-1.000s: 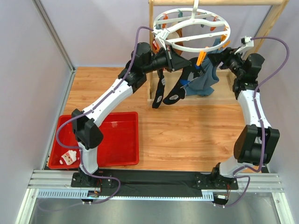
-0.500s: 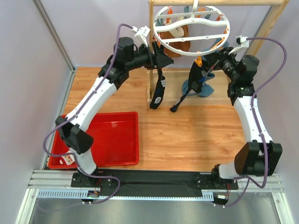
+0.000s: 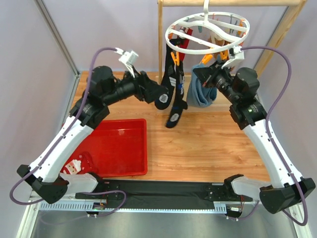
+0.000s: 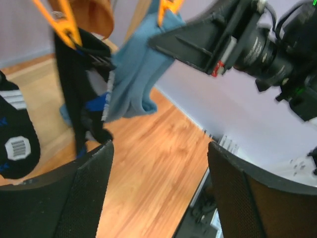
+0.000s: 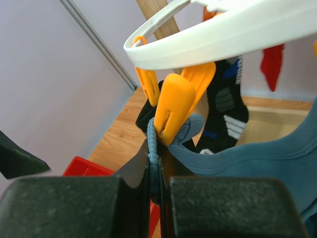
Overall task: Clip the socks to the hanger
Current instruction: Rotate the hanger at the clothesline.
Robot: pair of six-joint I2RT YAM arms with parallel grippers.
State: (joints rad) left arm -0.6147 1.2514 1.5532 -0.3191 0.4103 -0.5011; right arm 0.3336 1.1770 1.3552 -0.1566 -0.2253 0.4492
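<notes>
The white ring hanger (image 3: 208, 47) hangs from the wooden rack with orange clips on its rim. A black sock (image 3: 172, 87) with white stripes hangs clipped at its left side, and another dark sock (image 3: 176, 118) hangs just to the right of it. A blue-grey sock (image 3: 200, 94) hangs from an orange clip (image 5: 176, 106), which bites its cuff (image 5: 198, 126). My right gripper (image 5: 157, 171) is shut on that cuff right under the clip. My left gripper (image 3: 157, 94) stands open and empty beside the black sock (image 4: 79, 99). A red Christmas sock (image 3: 74, 166) lies in the tray.
A red tray (image 3: 124, 148) sits at the near left of the wooden floor. The pale wooden rack's post (image 3: 160, 44) stands just behind the left gripper. Grey walls close in the left and right sides.
The left gripper has opened and drawn back to the left and down, away from the hanger. The right gripper has shut on the blue-grey sock's cuff. The hanger has swung.
</notes>
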